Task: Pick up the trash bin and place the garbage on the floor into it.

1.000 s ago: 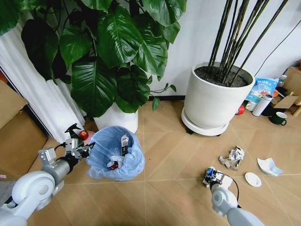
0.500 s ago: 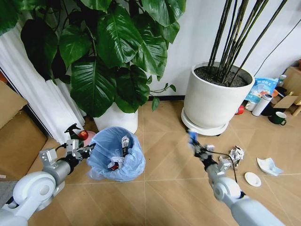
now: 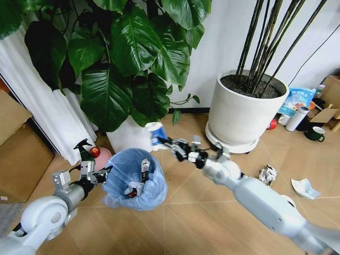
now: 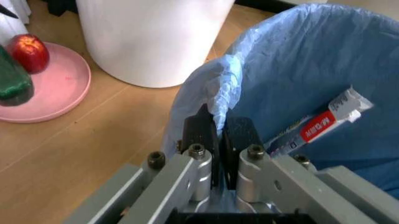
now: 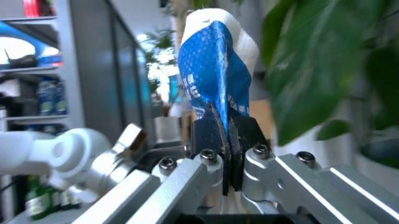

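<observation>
My right gripper (image 3: 166, 142) has swung across with the blue-white packet (image 3: 155, 132) pinched, above the bin (image 3: 133, 178) my left gripper (image 3: 101, 172) clamps. Paper wad (image 3: 266, 174) remains on the floor (image 3: 202, 202).

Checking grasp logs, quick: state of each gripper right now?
Left gripper: shut on the trash bin's blue bag rim.
Right gripper: shut on the blue-white crushed packet, near the bin.
</observation>
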{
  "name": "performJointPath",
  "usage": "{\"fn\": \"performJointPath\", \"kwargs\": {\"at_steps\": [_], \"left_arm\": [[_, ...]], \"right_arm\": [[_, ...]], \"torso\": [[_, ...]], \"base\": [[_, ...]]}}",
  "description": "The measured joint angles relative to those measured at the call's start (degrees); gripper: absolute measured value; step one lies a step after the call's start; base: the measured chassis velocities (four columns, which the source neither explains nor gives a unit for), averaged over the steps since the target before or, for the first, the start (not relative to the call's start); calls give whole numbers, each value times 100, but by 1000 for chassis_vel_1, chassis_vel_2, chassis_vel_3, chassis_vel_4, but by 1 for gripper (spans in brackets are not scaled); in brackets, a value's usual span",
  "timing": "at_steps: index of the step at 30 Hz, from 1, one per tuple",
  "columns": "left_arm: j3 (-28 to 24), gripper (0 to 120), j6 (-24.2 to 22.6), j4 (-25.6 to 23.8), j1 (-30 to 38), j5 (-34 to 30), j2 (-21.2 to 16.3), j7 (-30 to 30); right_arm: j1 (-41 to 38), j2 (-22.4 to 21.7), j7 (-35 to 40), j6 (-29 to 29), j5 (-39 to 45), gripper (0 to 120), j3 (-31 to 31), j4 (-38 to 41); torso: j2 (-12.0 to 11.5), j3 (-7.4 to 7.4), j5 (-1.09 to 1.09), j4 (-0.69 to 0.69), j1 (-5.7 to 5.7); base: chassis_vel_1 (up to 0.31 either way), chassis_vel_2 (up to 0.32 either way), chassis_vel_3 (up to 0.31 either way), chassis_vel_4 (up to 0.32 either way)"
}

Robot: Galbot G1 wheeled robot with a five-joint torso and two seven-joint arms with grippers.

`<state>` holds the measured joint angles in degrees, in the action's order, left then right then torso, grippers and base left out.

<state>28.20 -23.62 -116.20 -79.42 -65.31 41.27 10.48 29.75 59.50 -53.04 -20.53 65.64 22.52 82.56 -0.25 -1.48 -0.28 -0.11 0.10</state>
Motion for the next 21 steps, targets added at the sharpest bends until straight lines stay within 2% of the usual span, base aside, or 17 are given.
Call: {"fn": "performJointPath", "kwargs": {"at_steps": [3, 7, 11, 17, 18, 21], "left_arm": [[-1, 0, 0, 0, 13, -4, -10, -1], [-62, 0, 13, 0, 51, -34, -36, -32], [-66, 0, 13, -3, 51, -33, -29, -31], [31, 0, 13, -13, 32, -51, -43, -31], [31, 0, 13, -13, 32, -51, -43, -31], [43, 0, 13, -12, 51, -60, -38, -24]], "right_arm": [[-126, 72, -61, 31, 25, 0, 202, -118], [-275, 383, -106, 44, -211, 0, 630, -489], [-281, 392, -41, 54, -375, 0, 718, -548], [-277, 63, -32, 199, -578, 27, 577, -548], [-277, 63, -32, 199, -578, 27, 577, -548], [-212, -109, -33, 235, -573, 40, 465, -442]], "torso": [[0, 0, 0, -1, 0], [0, 0, 1, -1, 0], [0, 0, 1, 0, 0], [0, 1, 0, -3, 0], [0, 1, 0, -3, 0], [0, 1, 1, -2, -1]], "base": [[0, 0, 0, 0], [0, 0, 0, 0], [0, 0, 0, 0], [0, 0, 0, 0], [0, 0, 0, 0], [0, 0, 0, 0]]}}
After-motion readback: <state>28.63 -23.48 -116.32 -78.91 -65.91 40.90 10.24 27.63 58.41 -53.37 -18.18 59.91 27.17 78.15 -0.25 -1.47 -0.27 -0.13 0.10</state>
